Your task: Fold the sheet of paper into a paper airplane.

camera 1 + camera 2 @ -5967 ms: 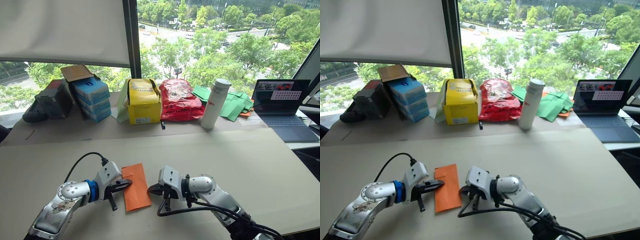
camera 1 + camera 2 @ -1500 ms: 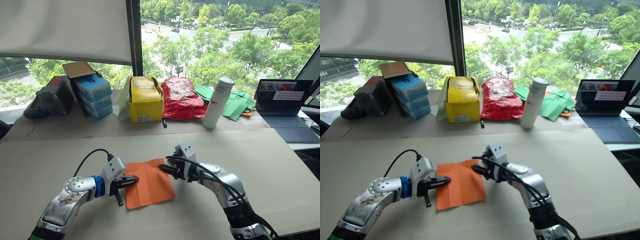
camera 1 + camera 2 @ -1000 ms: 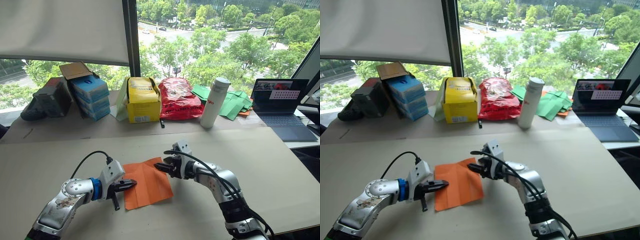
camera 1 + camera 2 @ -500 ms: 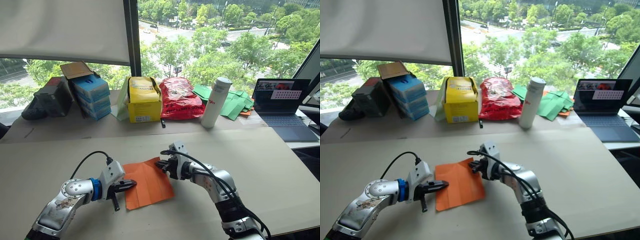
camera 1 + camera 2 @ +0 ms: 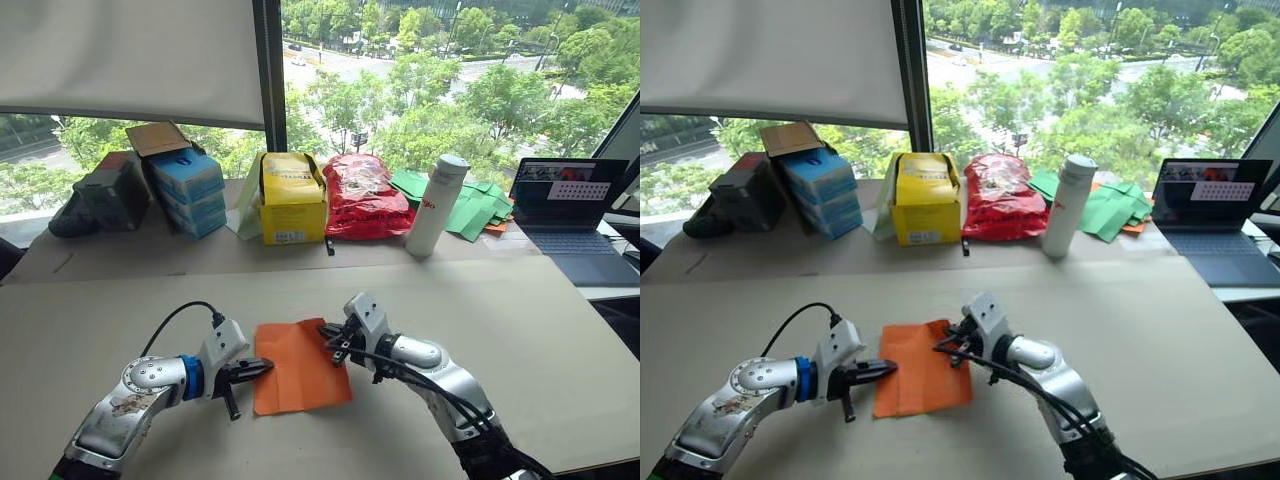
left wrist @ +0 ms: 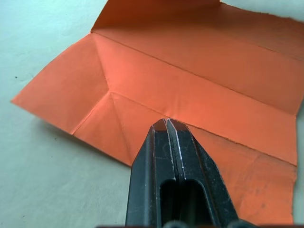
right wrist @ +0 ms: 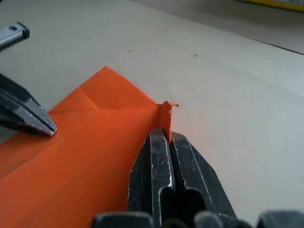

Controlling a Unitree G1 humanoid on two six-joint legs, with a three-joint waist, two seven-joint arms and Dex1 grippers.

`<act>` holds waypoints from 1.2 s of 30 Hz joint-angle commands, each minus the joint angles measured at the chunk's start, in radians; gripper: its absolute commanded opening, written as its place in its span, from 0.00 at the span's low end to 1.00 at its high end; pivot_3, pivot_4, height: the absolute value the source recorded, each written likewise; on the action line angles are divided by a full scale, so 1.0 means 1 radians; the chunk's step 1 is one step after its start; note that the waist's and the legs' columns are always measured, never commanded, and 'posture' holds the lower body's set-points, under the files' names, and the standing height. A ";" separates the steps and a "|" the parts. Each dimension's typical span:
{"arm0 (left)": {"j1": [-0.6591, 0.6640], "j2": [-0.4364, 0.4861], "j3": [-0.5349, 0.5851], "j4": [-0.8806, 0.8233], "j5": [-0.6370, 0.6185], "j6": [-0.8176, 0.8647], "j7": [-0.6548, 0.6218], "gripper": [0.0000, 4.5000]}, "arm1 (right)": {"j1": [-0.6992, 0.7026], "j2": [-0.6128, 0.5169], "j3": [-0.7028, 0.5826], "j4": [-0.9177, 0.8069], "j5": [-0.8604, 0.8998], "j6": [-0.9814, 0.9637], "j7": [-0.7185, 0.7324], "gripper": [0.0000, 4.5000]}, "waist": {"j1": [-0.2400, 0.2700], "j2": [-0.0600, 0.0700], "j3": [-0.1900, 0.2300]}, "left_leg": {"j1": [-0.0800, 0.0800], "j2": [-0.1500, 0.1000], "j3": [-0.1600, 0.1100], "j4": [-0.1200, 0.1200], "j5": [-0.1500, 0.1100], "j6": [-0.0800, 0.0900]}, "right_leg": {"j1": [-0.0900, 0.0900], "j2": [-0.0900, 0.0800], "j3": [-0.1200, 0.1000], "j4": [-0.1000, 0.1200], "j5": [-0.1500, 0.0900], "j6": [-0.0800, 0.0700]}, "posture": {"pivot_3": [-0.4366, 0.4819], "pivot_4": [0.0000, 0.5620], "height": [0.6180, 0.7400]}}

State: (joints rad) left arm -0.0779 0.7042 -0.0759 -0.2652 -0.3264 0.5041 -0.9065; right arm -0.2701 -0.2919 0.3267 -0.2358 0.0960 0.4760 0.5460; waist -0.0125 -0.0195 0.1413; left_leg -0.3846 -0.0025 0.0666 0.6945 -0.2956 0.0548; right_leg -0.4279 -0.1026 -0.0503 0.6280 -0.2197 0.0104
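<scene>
Orange sheet of paper [image 5: 299,366] lay opened flat on the tabletop [image 5: 520,330], creased only; nearly all folding remained. Right pincer [image 7: 166,138] pinched its far edge; left pincer [image 6: 168,126], clenched, pressed its near edge.

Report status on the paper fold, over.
Left gripper shut, tip pressing the sheet of paper. Right gripper shut on its far edge. Sheet opened flat, creased. Nothing in the way.

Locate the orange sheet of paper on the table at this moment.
In the left eye view the sheet of paper lies flat on the near table, between the left pincer and the right pincer, which pinches its edge.
</scene>
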 commanded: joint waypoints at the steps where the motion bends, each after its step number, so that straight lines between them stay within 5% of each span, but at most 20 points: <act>1: -0.010 0.005 0.022 -0.018 -0.028 0.011 -0.012 0.00 | 0.028 -0.030 0.055 -0.086 -0.137 -0.176 -0.061 0.00 | -0.001 0.000 0.000 | 0.000 0.000 0.000 0.000 0.002 -0.003 | 0.000 0.002 0.000 0.000 0.000 0.000 | 0.48 0.27 1.00; 13: -0.161 0.019 -0.021 0.018 -0.020 0.045 -0.051 0.00 | 0.014 -0.096 0.215 -0.050 -0.476 -0.266 -0.074 0.00 | 0.002 -0.001 0.000 | 0.000 0.000 0.001 0.002 0.003 -0.004 | 0.001 0.009 0.000 0.000 0.000 0.000 | 0.48 0.27 1.00; 22: -0.365 -0.043 -0.101 0.147 0.039 0.029 -0.043 0.00 | -0.027 -0.107 0.249 -0.053 -0.558 -0.178 0.037 0.00 | 0.006 -0.002 0.000 | 0.000 0.000 0.001 0.004 0.002 -0.003 | 0.002 0.011 -0.003 0.000 0.000 0.001 | 0.48 0.27 1.00; 36: -0.495 -0.120 -0.172 0.189 0.103 -0.005 -0.065 0.00 | -0.057 -0.063 0.256 -0.033 -0.601 -0.103 0.107 0.00 | 0.002 -0.002 0.000 | 0.000 0.000 0.001 0.005 0.002 -0.003 | 0.003 0.013 -0.002 0.001 0.000 0.001 | 0.48 0.27 1.00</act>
State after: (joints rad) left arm -0.5390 0.5863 -0.2500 -0.0486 -0.2318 0.5103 -0.9666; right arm -0.3271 -0.3617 0.5801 -0.2680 -0.4950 0.3580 0.6480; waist -0.0110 -0.0218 0.1411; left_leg -0.3843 -0.0022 0.0676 0.7002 -0.2930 0.0514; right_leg -0.4253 -0.0898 -0.0522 0.6290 -0.2200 0.0116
